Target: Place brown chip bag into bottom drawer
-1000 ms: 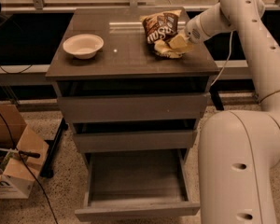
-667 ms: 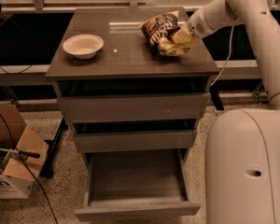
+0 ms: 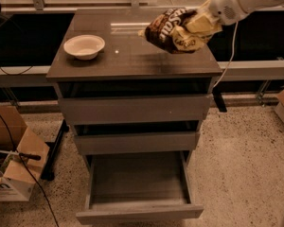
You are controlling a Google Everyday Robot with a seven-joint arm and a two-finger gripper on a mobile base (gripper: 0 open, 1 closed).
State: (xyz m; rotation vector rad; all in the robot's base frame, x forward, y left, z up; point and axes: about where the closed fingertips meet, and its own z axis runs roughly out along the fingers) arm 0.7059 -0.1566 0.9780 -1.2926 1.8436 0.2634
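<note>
The brown chip bag [image 3: 173,30], dark brown with white lettering and a yellow lower part, hangs tilted in the air above the right side of the cabinet top. My gripper [image 3: 199,26] reaches in from the upper right and is shut on the bag's right end. The bottom drawer [image 3: 138,186] is pulled out toward me, a wide shallow tray with nothing in it, below and a little left of the bag.
A white bowl [image 3: 84,46] sits on the left of the cabinet top [image 3: 128,58]. The two upper drawers [image 3: 135,109] stand slightly ajar. A cardboard box [image 3: 12,174] with cables lies on the floor at left. A white cable hangs at the cabinet's right side.
The bag has been lifted off the cabinet top and now hangs in the gripper. The arm's lower body has left the frame.
</note>
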